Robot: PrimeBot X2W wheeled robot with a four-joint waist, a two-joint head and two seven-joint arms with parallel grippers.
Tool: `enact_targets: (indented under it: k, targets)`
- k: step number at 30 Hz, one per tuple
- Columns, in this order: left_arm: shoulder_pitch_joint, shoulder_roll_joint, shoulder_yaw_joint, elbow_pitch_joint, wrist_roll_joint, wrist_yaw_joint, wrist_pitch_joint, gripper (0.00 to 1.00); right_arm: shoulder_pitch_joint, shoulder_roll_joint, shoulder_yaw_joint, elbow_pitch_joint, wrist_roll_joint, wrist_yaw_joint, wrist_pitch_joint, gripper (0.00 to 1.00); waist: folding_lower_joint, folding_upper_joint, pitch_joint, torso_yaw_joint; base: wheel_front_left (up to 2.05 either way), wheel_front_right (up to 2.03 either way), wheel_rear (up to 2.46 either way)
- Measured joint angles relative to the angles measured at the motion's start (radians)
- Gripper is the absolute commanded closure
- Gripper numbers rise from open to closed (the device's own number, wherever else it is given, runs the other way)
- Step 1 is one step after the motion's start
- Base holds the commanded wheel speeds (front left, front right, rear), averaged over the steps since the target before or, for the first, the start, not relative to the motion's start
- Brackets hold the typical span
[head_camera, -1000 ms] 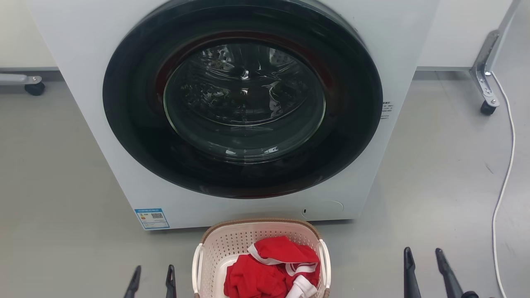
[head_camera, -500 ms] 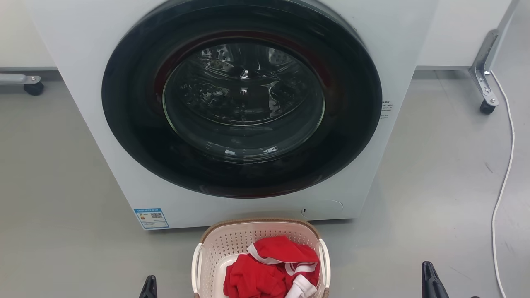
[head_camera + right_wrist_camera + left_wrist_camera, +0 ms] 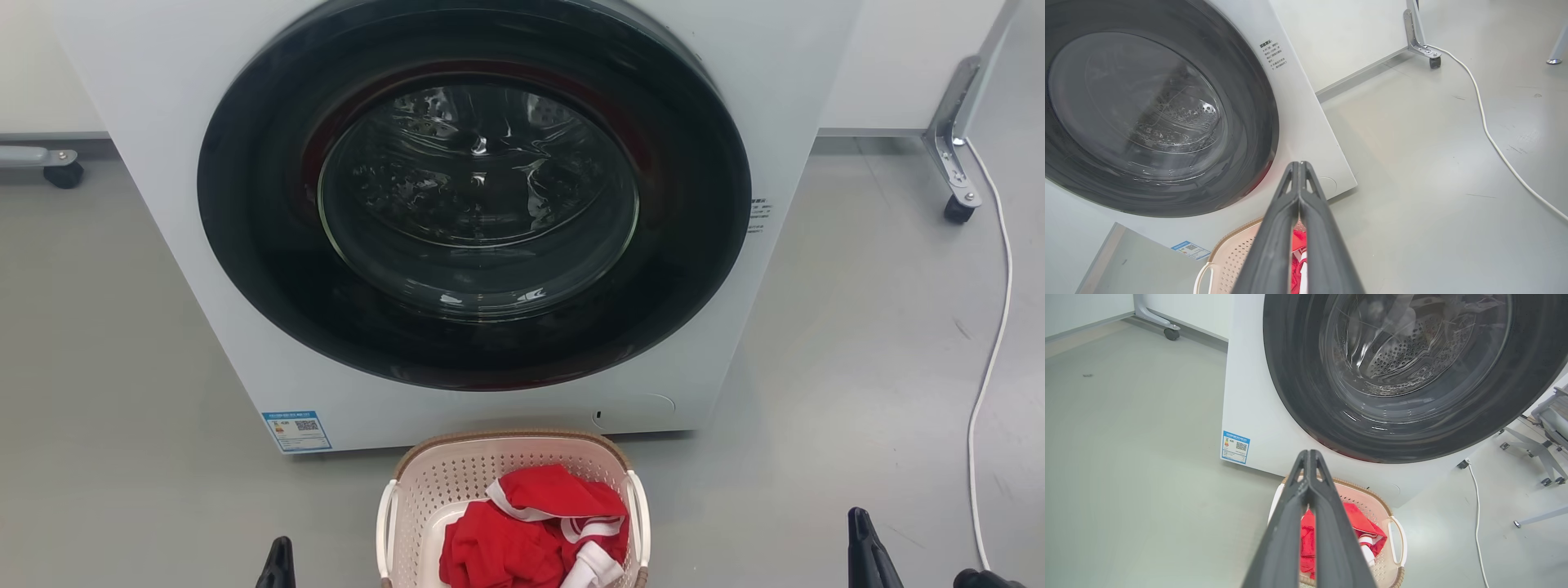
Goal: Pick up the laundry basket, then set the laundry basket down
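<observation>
The laundry basket stands on the floor right in front of the washing machine, cream and perforated with a brown rim and white side handles. Red and white clothes lie in it. My left gripper is shut, its tip showing left of the basket and apart from it. To the basket's right, well clear of it, my right gripper is also shut. In the left wrist view the closed left gripper hangs above the basket. The right wrist view has the closed right gripper over the basket's edge.
A white front-loading washing machine with a dark round door, which is shut, rises directly behind the basket. A white cable runs along the floor on the right. Metal legs on casters stand at the back right and back left.
Both grippers stood open a second ago and are shut now. Both have dropped toward the bottom edge, and the right one has shifted to the right. The basket has stayed put.
</observation>
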Motion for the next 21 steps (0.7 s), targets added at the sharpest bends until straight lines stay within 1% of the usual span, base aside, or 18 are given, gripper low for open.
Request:
enact_targets:
  k: [21]
  targets:
    - [-0.065, -0.014, 0.063, 0.04, -0.292, -0.053, 0.082, 1.0, -0.063, 0.006, -0.071, 0.059, 0.292, 0.052, 0.08, 1.0, 0.0, 0.0, 0.002, -0.005, 0.0, 0.0, 0.0]
